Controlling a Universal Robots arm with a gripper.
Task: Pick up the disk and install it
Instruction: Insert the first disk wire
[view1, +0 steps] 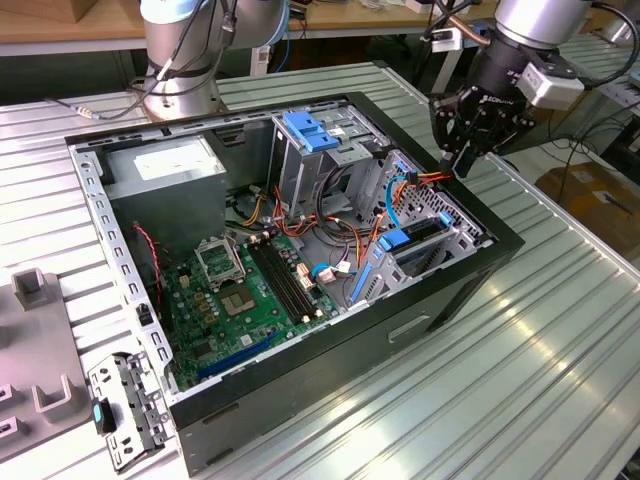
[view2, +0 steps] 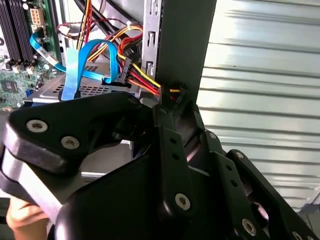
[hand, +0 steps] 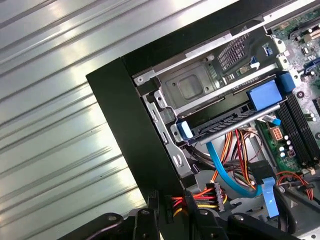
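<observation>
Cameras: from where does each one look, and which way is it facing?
Exterior view: off the arm, high, looking slantwise down into the open computer case; arm base and gripper show.
Second wrist view: on the wrist, looking past the gripper at the case wall and wires.
First wrist view: on the wrist, looking down on the case corner and table; gripper shows.
Shared: both wrist views catch the red and yellow wires by the gripper.

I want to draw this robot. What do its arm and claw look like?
The arm is a fat silver-grey tube with round joints and blue caps. The gripper is black, built from chunky linked bars dotted with silver screws. A small light-grey box sits on its wrist.
</observation>
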